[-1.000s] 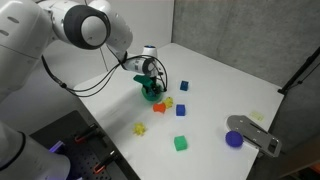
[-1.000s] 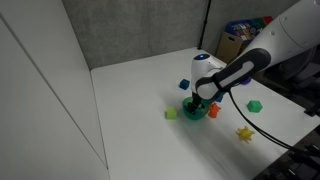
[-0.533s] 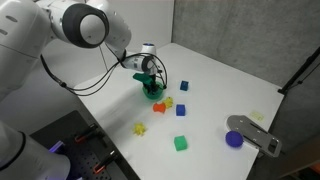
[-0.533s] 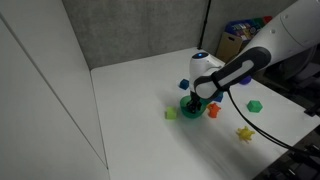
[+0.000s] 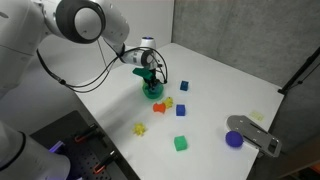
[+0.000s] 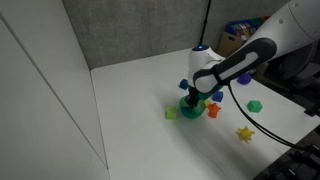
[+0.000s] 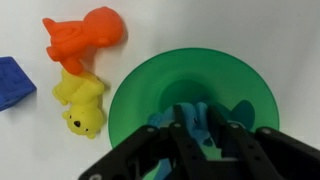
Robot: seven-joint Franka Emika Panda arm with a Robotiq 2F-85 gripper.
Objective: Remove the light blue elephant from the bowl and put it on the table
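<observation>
In the wrist view the light blue elephant sits pinched between my two dark fingers, and my gripper is shut on it over the inside of the green bowl. I cannot tell whether the toy still touches the bowl's floor. In both exterior views the gripper points down into the bowl on the white table. There the fingers hide the elephant.
An orange toy, a yellow toy and a blue cube lie right beside the bowl. Further off on the table are another blue cube, a green cube, a yellow piece and a purple round piece.
The jaws have closed onto the elephant in the bowl. The wrist has shifted slightly upward; the bowl has shifted slightly, and the other toys have stayed put.
</observation>
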